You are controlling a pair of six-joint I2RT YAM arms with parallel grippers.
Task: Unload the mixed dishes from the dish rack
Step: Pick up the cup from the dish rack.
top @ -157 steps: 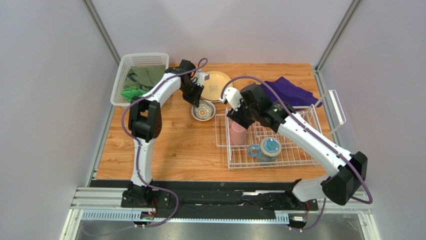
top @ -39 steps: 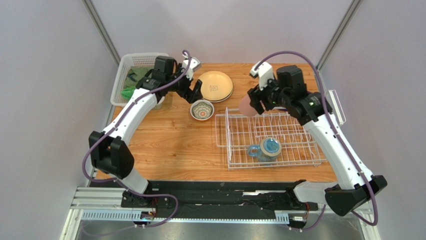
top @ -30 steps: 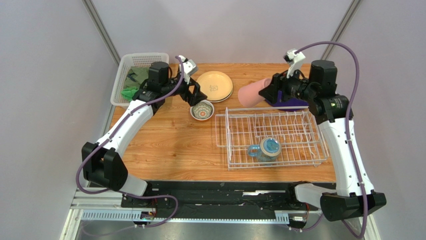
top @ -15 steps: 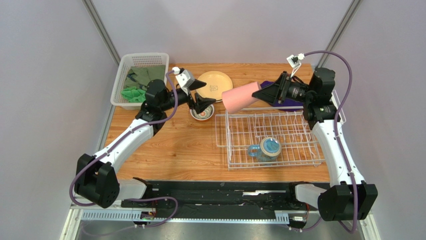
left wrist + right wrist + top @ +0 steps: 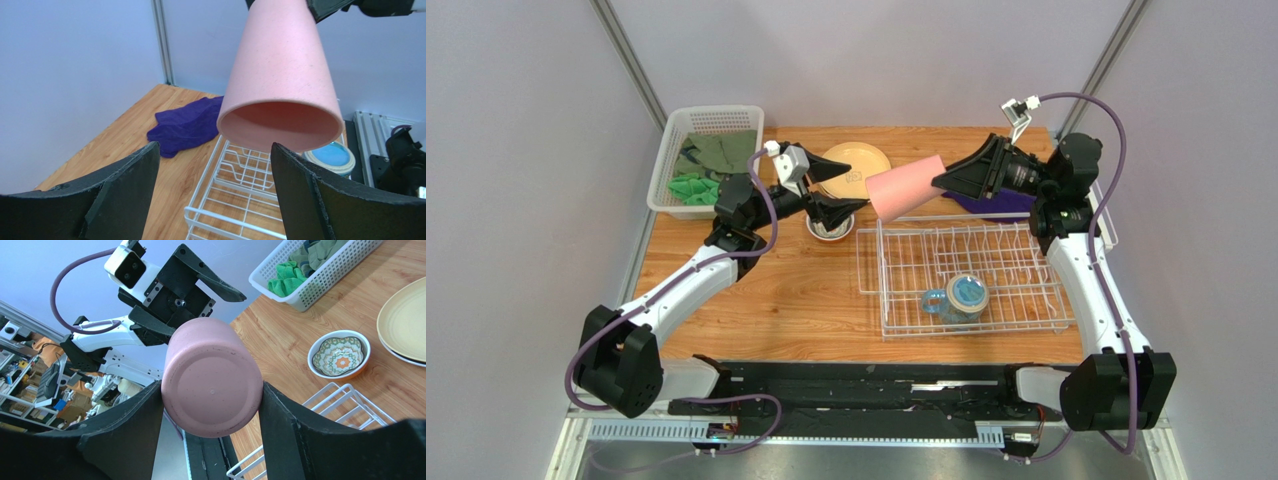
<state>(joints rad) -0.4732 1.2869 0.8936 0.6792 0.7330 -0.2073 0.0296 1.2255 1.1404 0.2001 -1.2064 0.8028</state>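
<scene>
Handover seems our aim: right gripper (image 5: pixel 939 182) clamps the pink tumbler (image 5: pixel 904 190), mouth facing our wide-open, empty left gripper (image 5: pixel 846 188).

Bright, even light from above, soft shadows, no harsh glare

All three views are well lit and diffuse: the pale wooden tabletop (image 5: pixel 776 290) shows only faint, soft-edged shadows under the arms and the white wire dish rack (image 5: pixel 966 275), and the plain lilac-grey walls (image 5: pixel 516 200) read flat and uniform. The top view is sharp from near edge to far. In the left wrist view the pink tapered plastic tumbler (image 5: pixel 280 60) is evenly lit outside, while its inside falls into a darker red shade. The right wrist view is tilted and wide-angled; the clutter at far left beyond the table is slightly soft, and the tumbler's flat base carries only a mild sheen
</scene>
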